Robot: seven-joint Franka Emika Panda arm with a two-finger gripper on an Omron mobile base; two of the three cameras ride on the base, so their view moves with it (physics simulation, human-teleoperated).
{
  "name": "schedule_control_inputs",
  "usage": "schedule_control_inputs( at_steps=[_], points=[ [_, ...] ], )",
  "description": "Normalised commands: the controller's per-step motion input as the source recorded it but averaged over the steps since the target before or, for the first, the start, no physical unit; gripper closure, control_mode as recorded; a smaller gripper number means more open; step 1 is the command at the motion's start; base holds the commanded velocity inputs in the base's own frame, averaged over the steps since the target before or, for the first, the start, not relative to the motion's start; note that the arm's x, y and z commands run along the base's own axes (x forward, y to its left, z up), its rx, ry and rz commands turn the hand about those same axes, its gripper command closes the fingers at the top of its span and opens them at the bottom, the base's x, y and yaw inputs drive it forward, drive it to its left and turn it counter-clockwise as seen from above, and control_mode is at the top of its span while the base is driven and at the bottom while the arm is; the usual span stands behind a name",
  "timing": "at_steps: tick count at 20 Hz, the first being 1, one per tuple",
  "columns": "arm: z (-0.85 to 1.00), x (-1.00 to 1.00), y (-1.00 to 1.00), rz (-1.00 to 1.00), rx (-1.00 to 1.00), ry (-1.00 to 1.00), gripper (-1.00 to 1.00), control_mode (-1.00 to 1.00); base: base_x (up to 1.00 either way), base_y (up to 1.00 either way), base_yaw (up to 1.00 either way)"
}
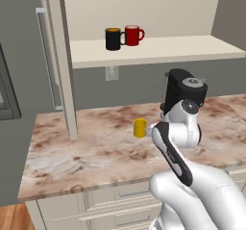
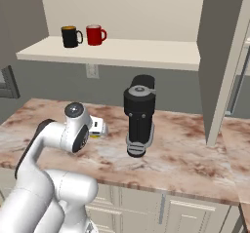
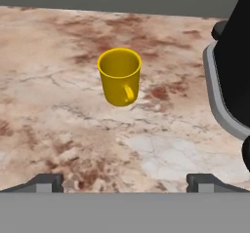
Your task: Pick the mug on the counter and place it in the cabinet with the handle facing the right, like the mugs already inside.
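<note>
Reaching for the mug, nothing gripped yet.
The gripper (image 3: 125,182) hangs spread wide and empty; the yellow mug (image 3: 119,76) stands upright on the counter (image 3: 58,110) ahead, beside the black coffee machine (image 2: 139,116). Next, I'd judge: advance, straddle, close.

a speckled beige and reddish-brown counter (image 1: 86,152) carries a small yellow mug (image 1: 140,127) standing upright, with a black coffee machine (image 2: 139,115) close beside it. above, a cream cabinet shelf (image 1: 182,48) holds a black mug (image 1: 113,38) and a red mug (image 1: 132,34) side by side.
</note>
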Motion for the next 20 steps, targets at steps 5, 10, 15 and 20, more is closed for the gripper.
schedule_control_inputs(
  at_steps=[5, 10, 15, 20],
  points=[
    [-0.11, 0.43, 0.00, 0.00, 0.00, 0.00, -1.00, -1.00, 0.00, 0.00, 0.00],
    [-0.31, 0.30, 0.00, 0.00, 0.00, 0.00, -1.00, -1.00, 0.00, 0.00, 0.00],
    [-0.40, 0.22, 0.00, 0.00, 0.00, 0.00, -1.00, -1.00, 0.00, 0.00, 0.00],
    [-0.08, 0.14, 0.00, 0.00, 0.00, -0.01, -1.00, -1.00, 0.00, 0.00, 0.00]
  ],
)
